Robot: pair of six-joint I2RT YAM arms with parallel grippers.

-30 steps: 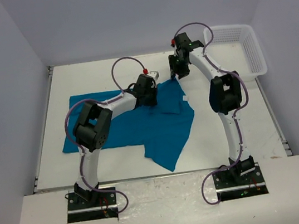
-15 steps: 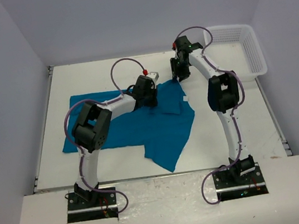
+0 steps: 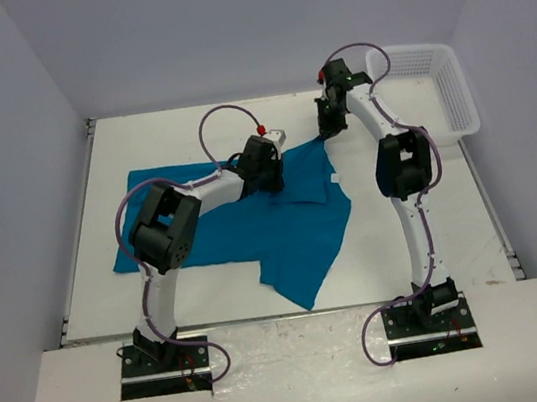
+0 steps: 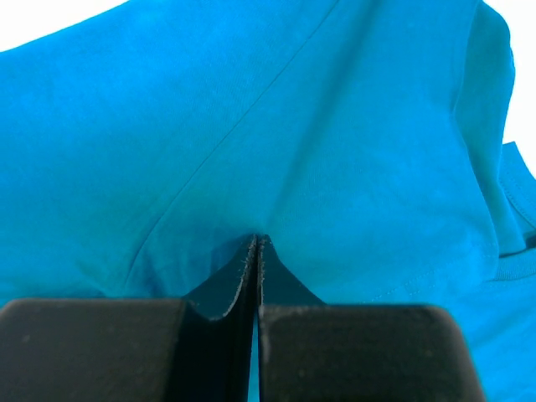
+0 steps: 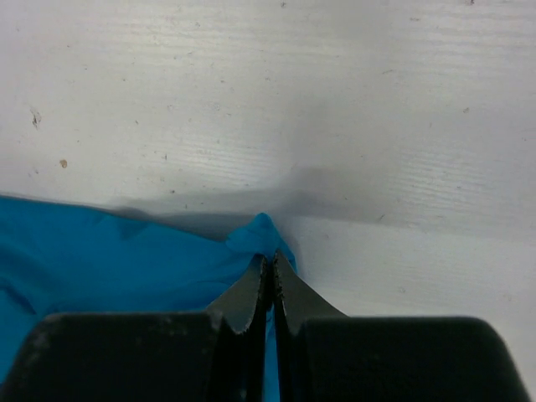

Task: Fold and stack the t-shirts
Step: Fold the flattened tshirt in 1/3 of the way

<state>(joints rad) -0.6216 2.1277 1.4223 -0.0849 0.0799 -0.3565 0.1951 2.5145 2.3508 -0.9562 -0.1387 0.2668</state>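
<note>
Nearest, the teal-blue cotton t-shirt (image 3: 252, 229) is spread rumpled on the white table (image 3: 424, 228). A fold is clamped by the left gripper (image 4: 256, 244); farther, only an edge tip is pinched by the right gripper (image 5: 270, 266), easily lost under tension.

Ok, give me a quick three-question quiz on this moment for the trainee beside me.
1. True or false: the right gripper is shut on an edge of the t-shirt.
2. On the table, the white basket sits: A) far right; B) between the arms; C) near left.
3. What is the left gripper pinching?
Key: 1 true; 2 A; 3 a fold of the t-shirt.
</note>
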